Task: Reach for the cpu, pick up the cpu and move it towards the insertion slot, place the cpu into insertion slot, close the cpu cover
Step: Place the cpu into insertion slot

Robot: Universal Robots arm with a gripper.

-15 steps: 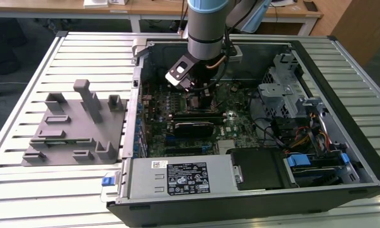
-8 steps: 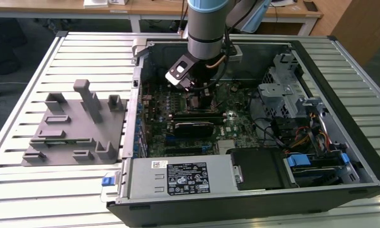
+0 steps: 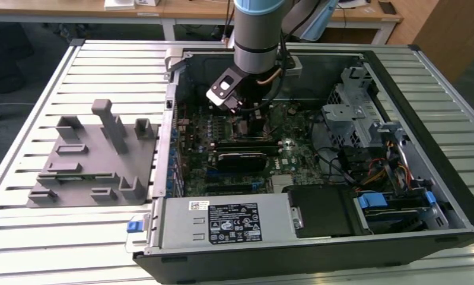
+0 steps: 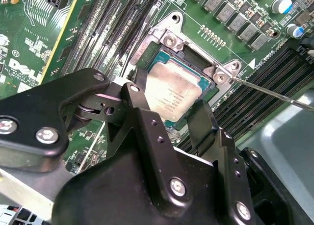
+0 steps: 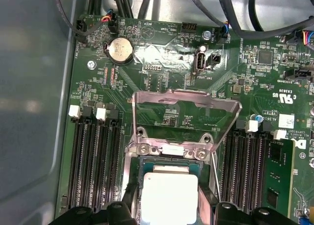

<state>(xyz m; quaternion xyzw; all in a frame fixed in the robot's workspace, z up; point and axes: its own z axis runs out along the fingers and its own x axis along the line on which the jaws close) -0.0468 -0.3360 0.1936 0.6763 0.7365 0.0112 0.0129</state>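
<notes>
In both wrist views the silvery-white cpu (image 4: 171, 95) (image 5: 169, 200) lies square over the insertion slot (image 4: 169, 38) on the green motherboard. My gripper (image 4: 171, 105) (image 5: 170, 193) reaches down on it, one black finger (image 4: 140, 85) on each of two opposite edges of the chip, shut on it. Behind the socket the cpu cover (image 5: 186, 96) stands raised on its hinge, and its thin wire lever (image 4: 274, 92) is swung out to the side. In the exterior view the gripper (image 3: 253, 122) is low inside the open computer case.
Long black memory slots (image 5: 93, 156) flank the socket on both sides. A grey fixture (image 3: 86, 160) sits on the slatted table at the exterior view's left. The case also holds a power supply (image 3: 220, 222), a drive cage (image 3: 355, 113) and cable bundles.
</notes>
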